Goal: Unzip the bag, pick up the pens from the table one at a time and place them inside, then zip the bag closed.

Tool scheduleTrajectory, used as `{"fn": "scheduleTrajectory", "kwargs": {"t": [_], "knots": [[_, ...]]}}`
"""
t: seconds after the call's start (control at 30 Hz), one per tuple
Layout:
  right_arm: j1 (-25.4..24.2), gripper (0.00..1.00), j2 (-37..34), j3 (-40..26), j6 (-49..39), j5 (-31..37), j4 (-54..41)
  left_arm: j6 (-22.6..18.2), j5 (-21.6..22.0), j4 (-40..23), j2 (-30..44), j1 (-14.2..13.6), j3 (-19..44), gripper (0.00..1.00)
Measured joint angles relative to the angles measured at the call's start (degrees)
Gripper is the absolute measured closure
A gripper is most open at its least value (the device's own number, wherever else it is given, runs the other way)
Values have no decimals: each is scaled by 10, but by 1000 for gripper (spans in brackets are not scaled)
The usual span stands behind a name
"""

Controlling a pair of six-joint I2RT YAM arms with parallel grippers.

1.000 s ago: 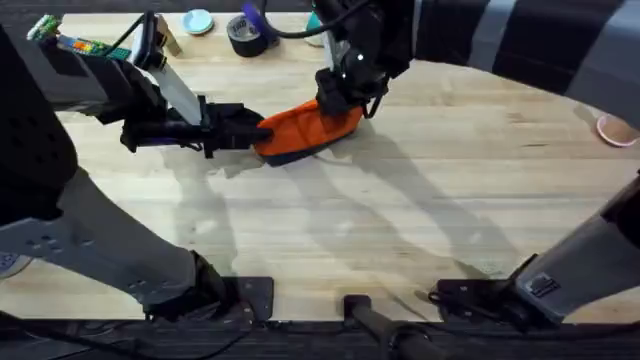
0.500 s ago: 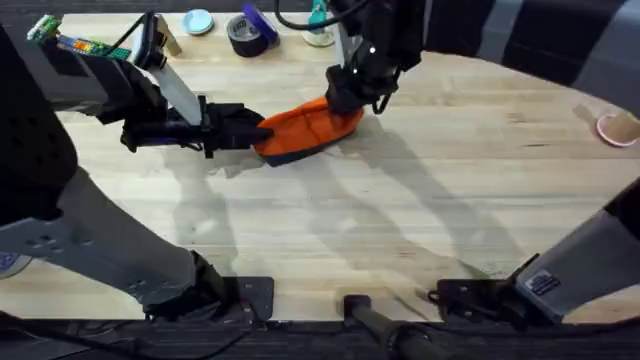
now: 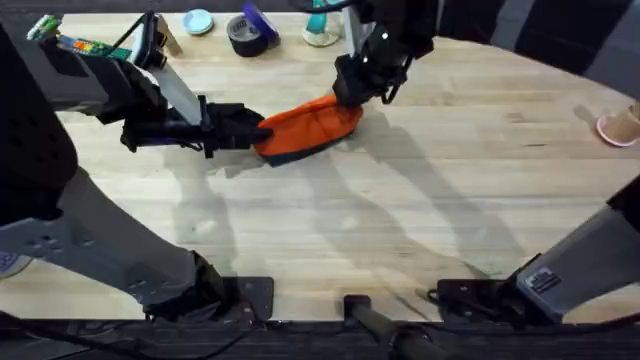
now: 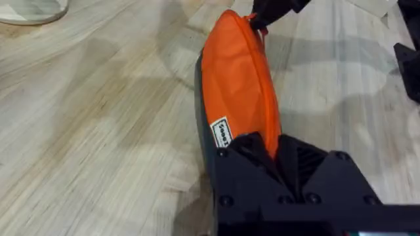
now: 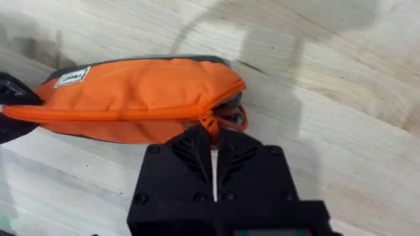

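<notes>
Right gripper [image 3: 352, 95] pinching zipper pull, has shifted right and farther; bag [image 3: 305, 130] zipped almost fully. Left gripper [image 3: 255, 133] clamps bag's left end. Closing stage nearly done.

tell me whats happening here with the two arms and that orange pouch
The left gripper has its fingers clamped on one end of the bag, pinning it on the table. The right gripper has its fingers pinched shut on the zipper pull at the bag's other end. The zipper looks closed along nearly its whole length. A roll of tape sits at the far edge.
</notes>
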State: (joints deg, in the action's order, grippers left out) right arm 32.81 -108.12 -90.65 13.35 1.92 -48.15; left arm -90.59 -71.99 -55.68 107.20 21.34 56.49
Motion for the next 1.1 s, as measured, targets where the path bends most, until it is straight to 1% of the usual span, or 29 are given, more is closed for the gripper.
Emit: {"fn": "scheduleTrajectory", "kwargs": {"t": [0.27,0.5,0.73,1.1], "knots": [[-22,969,0,-4,-6,-19,-15,4,-1,0,0,-1,0,959],[-56,969,0,-4,-10,-50,-25,5,-4,2,0,-5,0,959],[-91,969,0,-4,-31,-52,-30,6,-4,3,0,-6,0,959],[-110,970,0,-4,-36,-79,-46,6,-5,3,0,-9,0,960]]}}
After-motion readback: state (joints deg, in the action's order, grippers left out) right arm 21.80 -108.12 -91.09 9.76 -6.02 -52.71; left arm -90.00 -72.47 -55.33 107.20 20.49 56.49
